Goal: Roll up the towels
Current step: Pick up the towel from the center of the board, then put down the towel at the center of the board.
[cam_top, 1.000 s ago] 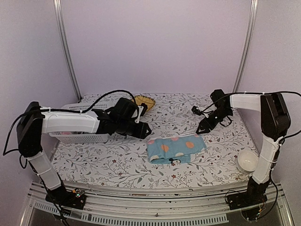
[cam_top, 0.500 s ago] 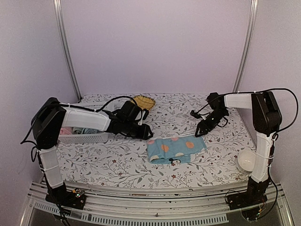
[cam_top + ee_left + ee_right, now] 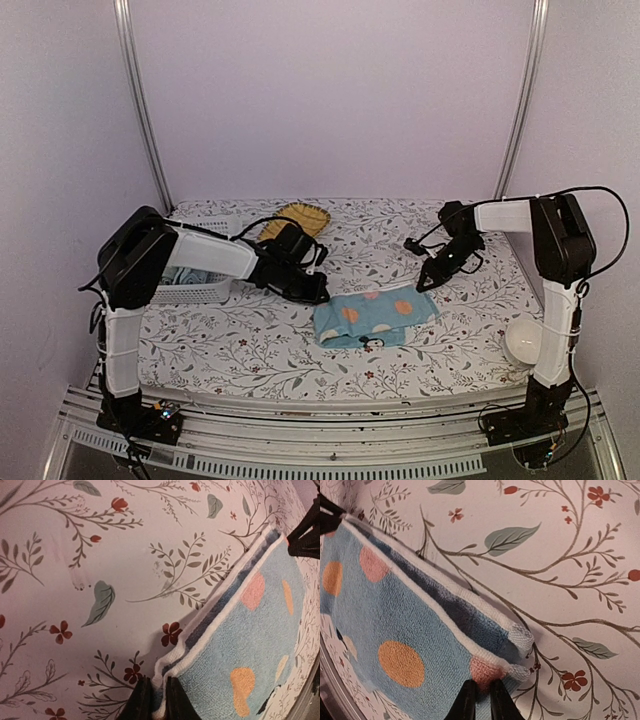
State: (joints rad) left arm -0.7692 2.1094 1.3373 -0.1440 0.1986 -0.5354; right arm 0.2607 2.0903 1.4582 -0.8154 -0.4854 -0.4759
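Observation:
One of the towels, a folded light-blue towel [image 3: 375, 317] with orange and pink spots and a dark cartoon print, lies flat on the floral table cover. My left gripper [image 3: 320, 293] is down at its far left corner and shut on the white-hemmed edge [image 3: 172, 667]; in the left wrist view the left gripper [image 3: 158, 700] has cloth pinched between its fingers. My right gripper [image 3: 422, 287] is at the far right corner. The right wrist view shows the right gripper [image 3: 482, 692] shut on a pink patch of the towel [image 3: 395, 615] by the corner.
A white slotted basket [image 3: 190, 292] sits at the left behind my left arm. At the back lies a yellow leaf-shaped tray [image 3: 290, 218]. A white bowl [image 3: 524, 342] stands at the front right, near the right arm's post.
Both grippers came down onto the towel's far corners and closed on the cloth. The left arm swung right and forward, uncovering the yellow tray.

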